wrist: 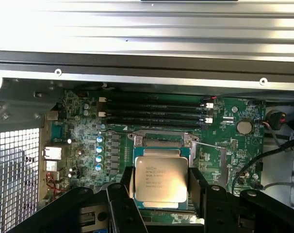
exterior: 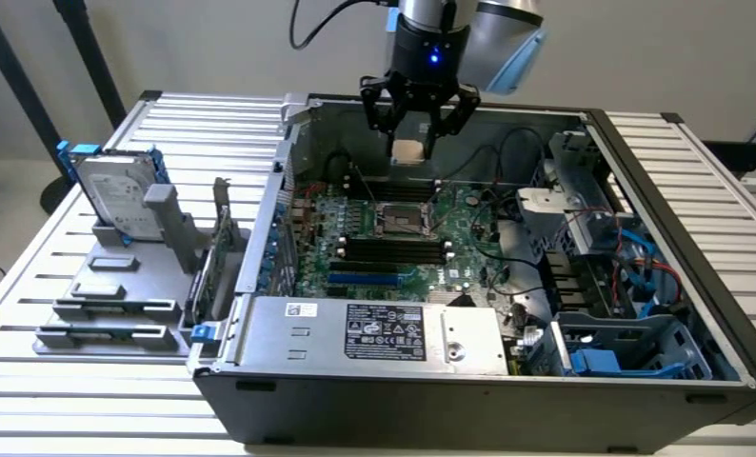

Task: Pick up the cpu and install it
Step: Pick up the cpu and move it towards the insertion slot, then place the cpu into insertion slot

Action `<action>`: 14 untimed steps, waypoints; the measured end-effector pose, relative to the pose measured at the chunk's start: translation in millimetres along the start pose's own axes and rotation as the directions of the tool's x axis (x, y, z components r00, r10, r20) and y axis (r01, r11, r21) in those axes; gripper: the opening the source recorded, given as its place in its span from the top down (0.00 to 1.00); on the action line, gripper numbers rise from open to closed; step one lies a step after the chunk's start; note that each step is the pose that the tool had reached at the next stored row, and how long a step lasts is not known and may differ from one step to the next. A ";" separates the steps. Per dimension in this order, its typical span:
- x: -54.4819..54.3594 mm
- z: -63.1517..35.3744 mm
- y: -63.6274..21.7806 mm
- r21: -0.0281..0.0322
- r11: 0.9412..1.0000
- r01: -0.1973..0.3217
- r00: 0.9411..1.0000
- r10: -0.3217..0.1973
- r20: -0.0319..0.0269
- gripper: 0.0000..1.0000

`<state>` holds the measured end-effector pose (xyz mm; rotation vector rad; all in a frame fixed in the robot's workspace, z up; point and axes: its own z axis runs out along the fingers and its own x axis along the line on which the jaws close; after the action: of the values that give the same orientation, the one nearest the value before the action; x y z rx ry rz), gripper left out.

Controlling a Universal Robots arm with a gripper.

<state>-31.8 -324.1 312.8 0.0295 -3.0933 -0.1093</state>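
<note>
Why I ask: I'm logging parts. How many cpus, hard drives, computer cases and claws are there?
cpu: 1
hard drive: 1
computer case: 1
claw: 1
Total: 4

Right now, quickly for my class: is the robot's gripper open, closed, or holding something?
The gripper is closed on the chip, holding it above the open computer case.

Bright, even light from overhead. Glare bleaches the slatted desk (wrist: 147,34) pale; inside the case (exterior: 480,405), soft shadow.
</note>
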 end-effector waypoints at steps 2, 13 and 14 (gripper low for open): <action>0.0 0.0 0.0 0.000 1.000 0.000 1.000 0.000 0.000 0.45; 0.0 0.0 0.0 0.000 1.000 0.000 1.000 0.000 0.000 0.45; 0.0 0.1 0.0 0.000 1.000 0.000 1.000 0.000 0.000 0.45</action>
<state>-31.8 -324.1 312.8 0.0295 -3.0934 -0.1095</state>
